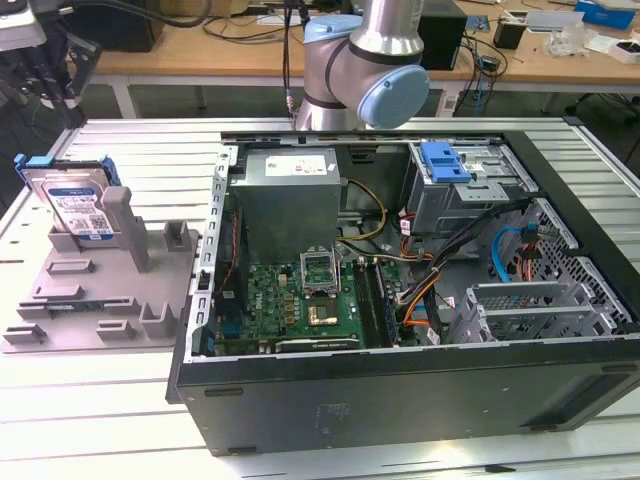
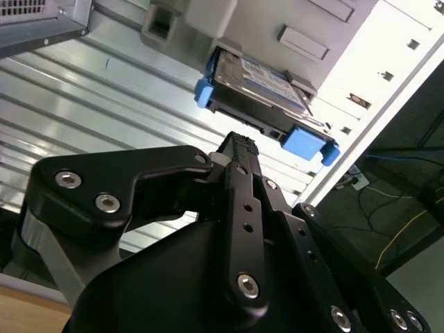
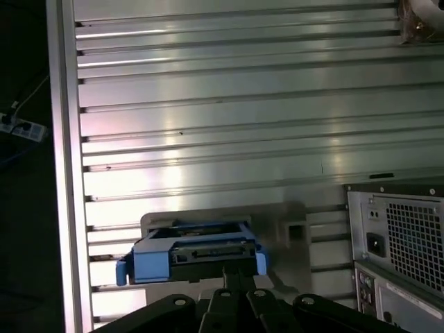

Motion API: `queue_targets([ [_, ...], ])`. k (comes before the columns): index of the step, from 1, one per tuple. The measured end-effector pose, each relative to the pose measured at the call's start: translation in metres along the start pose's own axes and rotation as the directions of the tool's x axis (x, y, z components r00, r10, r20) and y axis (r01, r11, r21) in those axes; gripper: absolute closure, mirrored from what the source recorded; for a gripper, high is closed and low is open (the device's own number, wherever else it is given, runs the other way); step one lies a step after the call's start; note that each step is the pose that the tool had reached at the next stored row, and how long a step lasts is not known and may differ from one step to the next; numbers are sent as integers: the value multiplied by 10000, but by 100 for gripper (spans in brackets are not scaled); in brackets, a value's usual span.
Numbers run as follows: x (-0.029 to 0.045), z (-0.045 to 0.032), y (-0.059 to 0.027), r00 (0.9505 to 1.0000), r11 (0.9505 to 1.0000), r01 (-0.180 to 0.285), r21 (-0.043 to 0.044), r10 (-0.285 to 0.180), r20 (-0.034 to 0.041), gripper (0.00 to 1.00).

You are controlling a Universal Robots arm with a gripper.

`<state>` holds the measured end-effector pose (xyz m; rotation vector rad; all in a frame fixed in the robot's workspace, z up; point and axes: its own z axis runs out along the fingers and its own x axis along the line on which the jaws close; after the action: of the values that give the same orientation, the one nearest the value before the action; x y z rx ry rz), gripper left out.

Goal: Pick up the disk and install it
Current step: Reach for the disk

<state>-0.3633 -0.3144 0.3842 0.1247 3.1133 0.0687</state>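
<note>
A rectangular silver metal hard drive with a white-and-blue label and blue plastic caddy rail, the disk point(image 1: 75, 205), stands tilted on edge against an upright post of a grey plastic fixture plate point(image 1: 90, 300). The plate lies near the edge of the slatted aluminium table point(image 1: 150, 150) at the exterior view's left. The black gripper point(image 2: 239, 144) hangs above the disk and apart from it, its fingers drawn together with nothing between them. In the first wrist view the gripper point(image 3: 239, 276) sits just over the disk's point(image 3: 198, 250) blue-railed end.

Beside the plate, across the middle of the table and reaching toward its edge at the exterior view's right, a black desktop computer case point(image 1: 400, 390) lies open on its side. Its green motherboard point(image 1: 300, 300) is exposed, and a wide blue plastic latch point(image 1: 445, 162) tops a silver drive cage at the far corner. The silver-and-blue robot arm point(image 1: 365, 60) rises behind the case.
</note>
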Motion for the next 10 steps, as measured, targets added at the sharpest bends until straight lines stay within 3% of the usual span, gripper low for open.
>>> queue_targets([
  [2,117,6,36,10000,10000,1,0,-1,0,89],
  [5,218,11,65,10000,10000,-2,-1,2,2,89],
  [10,227,11,66,10000,10000,-1,0,1,0,89],
])
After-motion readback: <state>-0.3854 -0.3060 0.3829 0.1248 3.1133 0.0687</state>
